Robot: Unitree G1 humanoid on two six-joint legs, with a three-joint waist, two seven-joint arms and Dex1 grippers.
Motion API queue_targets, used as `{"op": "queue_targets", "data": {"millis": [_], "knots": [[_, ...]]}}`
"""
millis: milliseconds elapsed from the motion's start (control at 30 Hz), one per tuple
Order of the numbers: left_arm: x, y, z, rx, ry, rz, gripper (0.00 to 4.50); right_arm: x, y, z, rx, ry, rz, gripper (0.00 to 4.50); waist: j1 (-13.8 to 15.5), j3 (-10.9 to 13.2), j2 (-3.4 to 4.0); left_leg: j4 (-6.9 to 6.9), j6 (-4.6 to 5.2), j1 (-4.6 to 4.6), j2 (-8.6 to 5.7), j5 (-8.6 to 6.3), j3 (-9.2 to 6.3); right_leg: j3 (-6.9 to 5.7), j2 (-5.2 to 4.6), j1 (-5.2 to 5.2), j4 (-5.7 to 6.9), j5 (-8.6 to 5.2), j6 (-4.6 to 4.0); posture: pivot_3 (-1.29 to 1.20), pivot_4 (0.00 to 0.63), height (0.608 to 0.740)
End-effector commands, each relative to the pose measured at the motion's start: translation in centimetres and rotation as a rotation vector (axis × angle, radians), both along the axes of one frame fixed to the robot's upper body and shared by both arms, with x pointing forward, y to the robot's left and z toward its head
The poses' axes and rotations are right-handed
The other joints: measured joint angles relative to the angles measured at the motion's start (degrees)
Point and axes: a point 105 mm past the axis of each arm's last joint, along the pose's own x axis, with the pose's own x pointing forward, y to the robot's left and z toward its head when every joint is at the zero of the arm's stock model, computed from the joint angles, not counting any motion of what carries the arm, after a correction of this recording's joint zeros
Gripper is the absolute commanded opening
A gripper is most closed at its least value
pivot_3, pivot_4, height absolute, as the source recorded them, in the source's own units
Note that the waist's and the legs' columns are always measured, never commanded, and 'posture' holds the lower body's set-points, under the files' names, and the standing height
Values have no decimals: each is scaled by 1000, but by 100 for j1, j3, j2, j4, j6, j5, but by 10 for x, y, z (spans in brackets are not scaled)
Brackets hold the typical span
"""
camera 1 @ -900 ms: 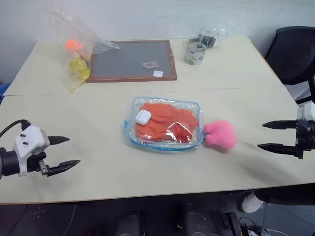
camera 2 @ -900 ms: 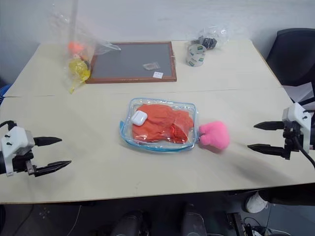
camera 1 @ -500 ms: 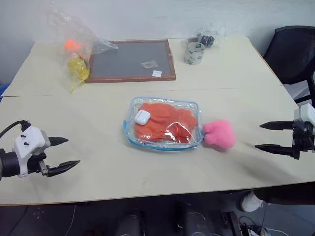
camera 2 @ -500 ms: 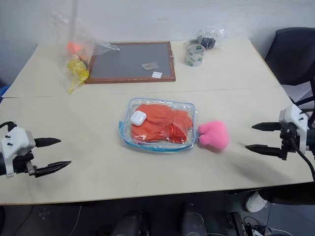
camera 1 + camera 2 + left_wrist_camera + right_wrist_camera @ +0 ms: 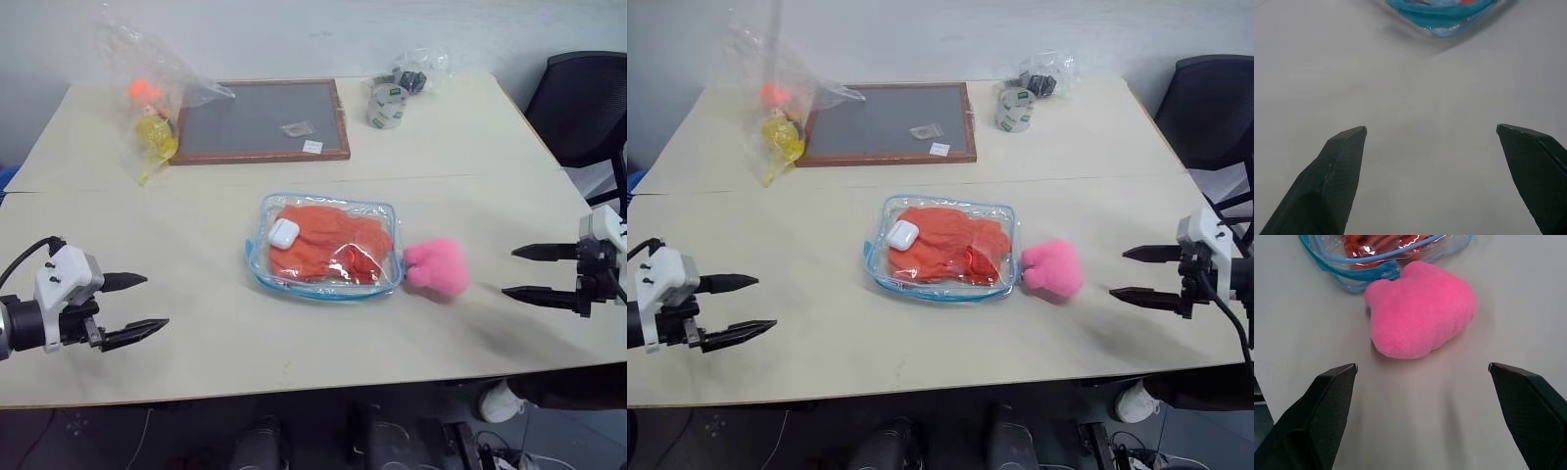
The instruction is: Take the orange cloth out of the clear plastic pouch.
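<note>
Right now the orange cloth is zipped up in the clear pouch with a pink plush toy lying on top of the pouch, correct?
Not quite. The pink plush toy lies on the table beside the clear pouch, against its end, as the left eye view shows. The orange cloth is inside.

Crumpled orange cloth [image 5: 328,242] lies inside the flat clear plastic pouch [image 5: 263,268].

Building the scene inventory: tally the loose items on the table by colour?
Orange: 1, orange cloth, inside the clear plastic pouch
Pink: 1, plush toy
White: 2, earbud case, tape roll
Clear: 3, the pouch, thin bag, small bag
Grey: 1, framed board
Yellow: 1, item with an orange top
Black: 1, item at the back right
Total: at least 10
</note>
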Motion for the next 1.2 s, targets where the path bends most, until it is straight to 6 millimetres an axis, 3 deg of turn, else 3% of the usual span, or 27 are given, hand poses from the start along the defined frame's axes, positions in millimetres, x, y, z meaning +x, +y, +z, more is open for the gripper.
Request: {"op": "queue_targets", "data": {"millis": [33, 133, 200, 367, 467, 567, 867, 1033, 1200], "knots": [[1, -8, 6, -32, -29, -13, 4485, -2, 5, 8, 23, -28, 14, 4500, -1, 0, 0, 0, 0, 0, 0, 0, 0, 0, 0, 0, 0, 0, 0, 0, 150, 740], [9, -12, 9, -39, -68, 27, 4485, -3, 8, 11, 30, -39, 18, 4500, 9, 0, 0, 0, 0, 1, 0, 0, 0, 0, 0, 0, 3, 0, 0, 0, 150, 740], [27, -28, 20, -84, -146, 94, 4485, -4, 21, 22, 68, -78, 44, 4500, 33, 0, 0, 4, -1, 1, -1, 1, -2, 1, 0, 2, 6, 0, 0, 0, 150, 740], [53, -78, 37, -248, -180, 149, 4485, -15, 70, 45, 183, -150, 140, 4500, 158, 0, -1, 27, 0, -1, -2, 0, -8, 10, -1, 6, 24, 4, 6, 0, 150, 740], [70, -112, 35, -291, -152, 166, 4485, -24, 103, 49, 224, -193, 198, 4500, 221, -3, -5, 37, -1, -2, -5, 0, -12, 9, 1, 10, 27, 5, 8, 0, 150, 740], [85, -137, 30, -274, -130, 173, 4485, -28, 122, 48, 243, -218, 222, 4500, 288, -5, -10, 54, -1, -7, -9, 0, -14, 12, 5, 10, 33, 7, 11, 0, 150, 740], [138, -171, 21, -235, -135, 232, 4485, -32, 147, 43, 297, -227, 267, 4500, 299, -8, -14, 66, 3, -10, -42, 1, -22, 14, 8, 17, 31, 10, 16, 0, 150, 740], [149, -187, 12, -211, -112, 210, 4485, -33, 154, 49, 332, -236, 287, 4500, 293, -8, -15, 66, 3, -12, -41, 1, -22, 12, 10, 17, 30, 10, 16, 0, 150, 740], [140, -199, -5, -152, -52, 152, 4485, -34, 156, 50, 336, -236, 297, 4500, 299, -8, -15, 68, 4, -14, -42, 1, -23, 12, 9, 18, 29, 10, 17, 0, 150, 740]]}}
